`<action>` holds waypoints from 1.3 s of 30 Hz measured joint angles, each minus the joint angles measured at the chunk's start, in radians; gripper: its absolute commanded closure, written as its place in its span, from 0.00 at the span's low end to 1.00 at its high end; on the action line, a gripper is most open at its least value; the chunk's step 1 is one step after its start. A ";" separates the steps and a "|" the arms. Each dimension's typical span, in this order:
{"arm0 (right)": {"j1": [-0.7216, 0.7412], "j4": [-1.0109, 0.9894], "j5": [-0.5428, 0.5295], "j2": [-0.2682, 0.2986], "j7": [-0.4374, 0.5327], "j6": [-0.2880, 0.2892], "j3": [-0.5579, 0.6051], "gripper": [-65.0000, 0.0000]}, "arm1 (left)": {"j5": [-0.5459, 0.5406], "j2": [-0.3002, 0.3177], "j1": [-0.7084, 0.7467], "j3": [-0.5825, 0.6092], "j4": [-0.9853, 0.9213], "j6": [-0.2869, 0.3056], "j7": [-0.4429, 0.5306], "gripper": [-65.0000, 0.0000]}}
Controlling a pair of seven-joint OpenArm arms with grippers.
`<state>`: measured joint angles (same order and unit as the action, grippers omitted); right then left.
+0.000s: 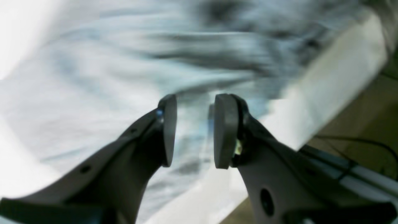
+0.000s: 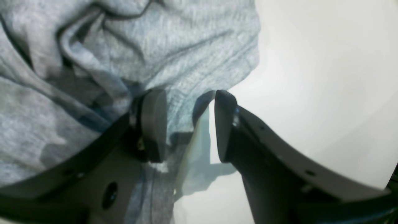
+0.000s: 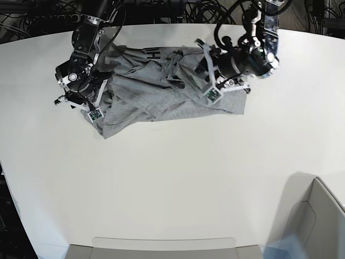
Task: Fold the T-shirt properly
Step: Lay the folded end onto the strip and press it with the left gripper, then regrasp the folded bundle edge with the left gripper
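The light grey T-shirt (image 3: 161, 97) lies crumpled across the far part of the white table (image 3: 172, 178), with black lettering (image 3: 153, 54) showing near its far edge. My left gripper (image 3: 209, 81) is over the shirt's right part. In the left wrist view the left gripper (image 1: 195, 130) is open above blurred grey fabric (image 1: 124, 62), and nothing shows between its pads. My right gripper (image 3: 91, 109) is at the shirt's left end. In the right wrist view the right gripper (image 2: 189, 126) is open, with one finger over the wrinkled shirt (image 2: 155, 46) and the other over bare table, astride the cloth's edge.
A grey bin (image 3: 318, 216) stands at the near right corner and a flat grey tray (image 3: 161, 247) at the near edge. Dark cables (image 3: 178, 8) lie behind the table. The left wrist view shows the table's edge (image 1: 335, 77) with floor and cables beyond.
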<state>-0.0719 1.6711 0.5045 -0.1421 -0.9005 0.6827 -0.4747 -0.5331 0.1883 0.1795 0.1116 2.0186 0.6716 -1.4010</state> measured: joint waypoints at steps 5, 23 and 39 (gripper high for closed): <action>0.016 -0.026 -0.005 0.000 0.013 -0.001 0.000 0.60 | -0.187 -0.035 -0.045 -0.210 -0.008 0.028 -0.004 0.72; 0.030 -0.036 -0.007 0.000 0.014 0.000 0.000 0.60 | -0.124 -0.063 -0.130 -0.058 -0.057 -0.404 -0.003 0.57; 0.031 -0.037 -0.002 -0.002 0.017 0.000 0.000 0.60 | 0.049 -0.031 -0.163 0.050 -0.151 -0.502 -0.006 0.56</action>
<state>-0.0414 1.6344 0.5030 -0.1444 -0.8837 0.6823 -0.4747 -0.4843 0.1577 0.0166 0.1619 1.8679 0.1696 -1.4067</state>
